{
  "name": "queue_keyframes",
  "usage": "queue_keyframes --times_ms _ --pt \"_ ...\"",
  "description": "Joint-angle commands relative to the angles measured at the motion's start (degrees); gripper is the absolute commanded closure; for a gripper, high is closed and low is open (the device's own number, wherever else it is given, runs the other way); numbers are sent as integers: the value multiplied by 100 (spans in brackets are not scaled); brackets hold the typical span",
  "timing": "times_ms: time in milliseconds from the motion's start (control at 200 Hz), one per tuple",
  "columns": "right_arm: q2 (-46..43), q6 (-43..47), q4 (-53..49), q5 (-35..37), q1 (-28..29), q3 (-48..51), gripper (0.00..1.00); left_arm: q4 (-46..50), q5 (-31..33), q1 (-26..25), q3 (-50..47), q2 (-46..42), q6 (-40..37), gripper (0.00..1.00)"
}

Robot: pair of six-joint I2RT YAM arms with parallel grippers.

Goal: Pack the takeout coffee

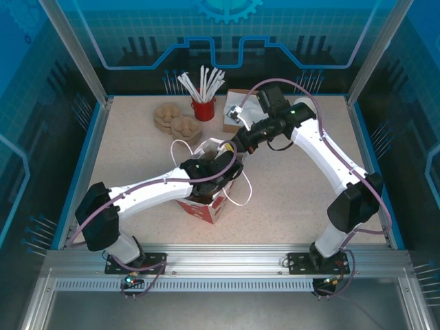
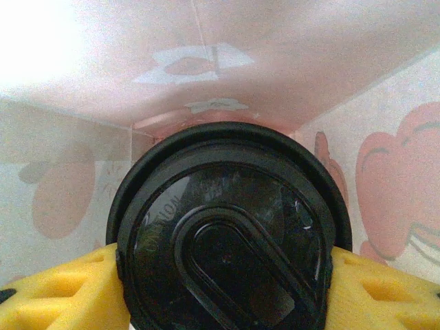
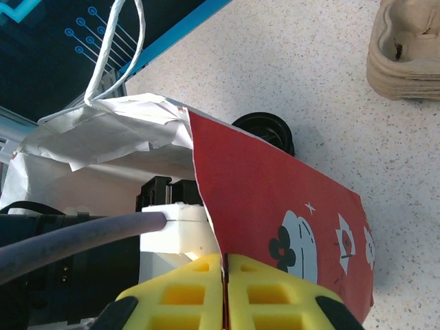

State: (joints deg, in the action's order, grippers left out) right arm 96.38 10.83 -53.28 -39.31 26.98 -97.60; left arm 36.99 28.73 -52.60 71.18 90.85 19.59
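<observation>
The takeout coffee point(image 2: 227, 234) shows its round black lid from above, deep inside the paper bag point(image 1: 206, 203), with the bag's pale printed walls point(image 2: 385, 158) all round it. My left gripper point(image 2: 223, 278) is shut on the cup, one yellow finger point(image 2: 62, 295) on each side of it. From above, the left arm reaches down into the bag's open mouth point(image 1: 206, 168). My right gripper point(image 3: 225, 275) is shut on the top edge of the bag's red wall point(image 3: 275, 199), at the bag's far right rim point(image 1: 230, 148).
Brown pulp cup carriers point(image 1: 175, 120) lie at the back, also at the right wrist view's top right corner point(image 3: 405, 48). A red cup of white straws point(image 1: 203, 103) and a cardboard box point(image 1: 237, 110) stand behind. A low black round stack point(image 3: 265, 130) sits just beyond the bag.
</observation>
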Motion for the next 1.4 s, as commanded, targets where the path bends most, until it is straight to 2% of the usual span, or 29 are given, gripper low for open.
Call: queue_keyframes --times_ms 0,665,950,1396 --pt "1 42 140 -617 -21 107 85 257 -253 87 189 211 104 39" --pt "-106 -615 386 -339 -303 186 58 753 -1137 451 686 730 169 41" --pt "-514 -1372 600 267 -412 192 51 997 -1439 621 939 935 133 41" --pt "-1784 -3110 886 1627 -686 695 47 1152 -1674 652 1021 1368 132 42"
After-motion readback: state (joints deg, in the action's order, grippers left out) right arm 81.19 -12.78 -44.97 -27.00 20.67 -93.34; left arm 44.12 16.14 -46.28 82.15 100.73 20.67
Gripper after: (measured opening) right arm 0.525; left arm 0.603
